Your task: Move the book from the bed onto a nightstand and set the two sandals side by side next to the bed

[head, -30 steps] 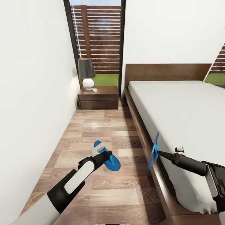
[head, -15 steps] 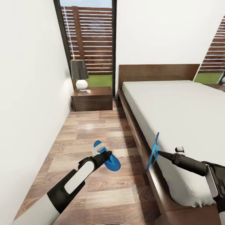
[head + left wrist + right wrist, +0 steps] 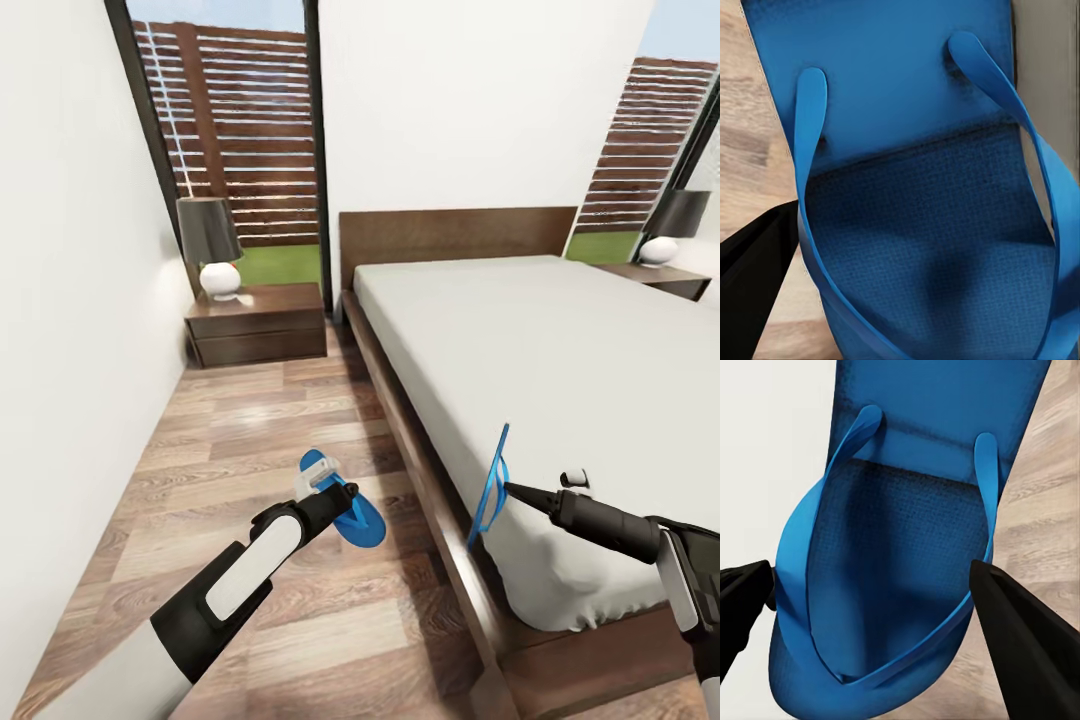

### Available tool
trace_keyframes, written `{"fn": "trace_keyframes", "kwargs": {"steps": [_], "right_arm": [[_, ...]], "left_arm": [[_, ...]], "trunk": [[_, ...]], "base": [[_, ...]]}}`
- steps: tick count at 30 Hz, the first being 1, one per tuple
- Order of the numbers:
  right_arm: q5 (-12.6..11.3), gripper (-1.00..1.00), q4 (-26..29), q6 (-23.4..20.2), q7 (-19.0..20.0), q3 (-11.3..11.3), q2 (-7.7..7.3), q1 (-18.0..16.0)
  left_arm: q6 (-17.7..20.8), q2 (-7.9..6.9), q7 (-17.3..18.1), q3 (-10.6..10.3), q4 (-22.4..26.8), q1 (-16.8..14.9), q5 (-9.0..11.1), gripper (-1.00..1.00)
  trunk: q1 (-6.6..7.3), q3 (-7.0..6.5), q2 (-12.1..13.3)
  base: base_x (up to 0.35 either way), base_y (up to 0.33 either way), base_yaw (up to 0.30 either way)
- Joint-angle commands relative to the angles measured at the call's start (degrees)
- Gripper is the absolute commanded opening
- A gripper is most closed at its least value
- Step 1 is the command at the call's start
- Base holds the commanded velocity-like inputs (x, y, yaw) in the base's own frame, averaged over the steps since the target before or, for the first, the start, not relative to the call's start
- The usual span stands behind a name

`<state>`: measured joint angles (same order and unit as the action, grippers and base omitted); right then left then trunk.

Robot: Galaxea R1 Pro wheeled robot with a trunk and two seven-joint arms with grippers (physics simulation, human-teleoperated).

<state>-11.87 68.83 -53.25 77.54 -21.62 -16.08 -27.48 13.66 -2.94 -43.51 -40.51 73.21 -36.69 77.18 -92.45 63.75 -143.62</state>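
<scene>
You have one blue sandal in your left gripper, held flat above the wood-plank floor at about 7 o'clock in the head view; in the left wrist view its sole and straps sit right against the camera, with one dark finger beside its edge. The other sandal stands on edge at your right gripper, at about 5 o'clock, just beside the bed's near corner; in the right wrist view the two fingers flank it, closed on its strap. The nightstand with a lamp stands at 11 o'clock beside the headboard; a second nightstand sits at 2 o'clock.
</scene>
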Motion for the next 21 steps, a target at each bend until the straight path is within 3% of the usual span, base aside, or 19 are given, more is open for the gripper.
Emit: {"fn": "trace_keyframes", "kwargs": {"steps": [1, 21], "right_arm": [[-0.1, -1.00, 0.0, -0.4, 0.1, 0.0, -0.01, 0.0], [-0.2, -1.00, 0.0, -0.4, 0.1, -0.1, -0.01, 0.0]], "left_arm": [[0.1, -0.05, -0.4, -0.1, 0.1, -0.1, 0.2, -1.00], [0.1, -0.05, -0.3, -0.7, 0.1, -0.1, 0.2, -1.00]], "trunk": [[0.03, -0.18, 0.0], [0.55, -4.61, 0.3]], "base": [[0.000, 0.000, -0.045], [0.000, 0.000, -0.003]]}}
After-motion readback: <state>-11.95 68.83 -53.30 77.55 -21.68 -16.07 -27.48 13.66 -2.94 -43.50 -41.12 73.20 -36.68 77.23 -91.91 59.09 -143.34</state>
